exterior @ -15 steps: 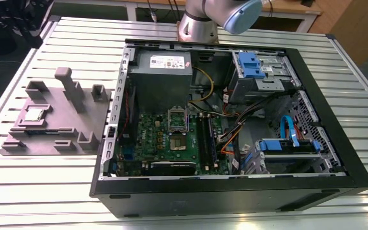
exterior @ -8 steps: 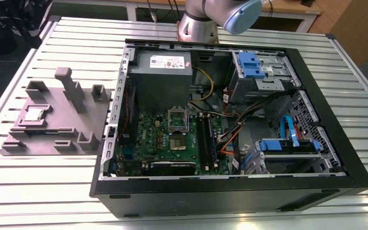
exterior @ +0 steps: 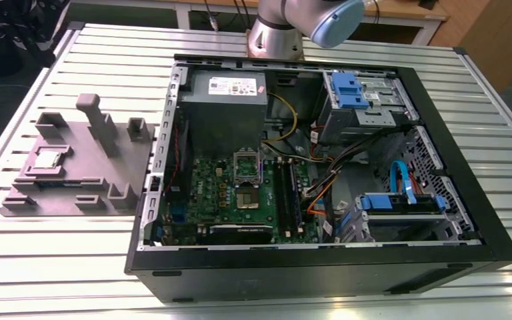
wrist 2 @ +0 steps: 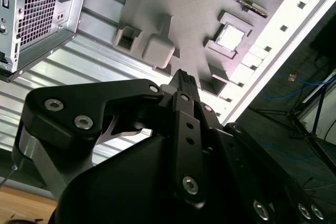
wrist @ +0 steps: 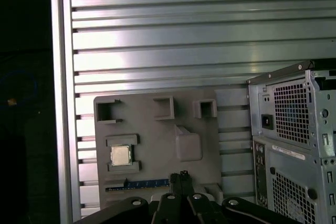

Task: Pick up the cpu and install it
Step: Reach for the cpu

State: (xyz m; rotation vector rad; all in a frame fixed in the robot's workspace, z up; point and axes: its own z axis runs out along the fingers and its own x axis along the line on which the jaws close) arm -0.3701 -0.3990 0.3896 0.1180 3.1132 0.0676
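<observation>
Overhead, the gripper (wrist: 181,174) hangs above the grey fixture (wrist: 157,135), jaws pressed together and empty.
The cpu (wrist: 120,155) sits in its recess on that fixture (beside the open computer case (exterior: 327,263)), apart from the gripper.

The arm (exterior: 279,33) stands at the far side of the scene, about the middle in the exterior view: a silver tube rising to a joint with a pale blue cap. In both wrist views the gripper (wrist 2: 184,78) (wrist: 180,174) reaches away from the cameras, its black linkage bars with bolted pivots spreading wide at the base and converging to a narrow tip. The two fingers (wrist: 174,179) seem pressed together — the seam between them is barely a line — and the tip hangs free in the air.
</observation>
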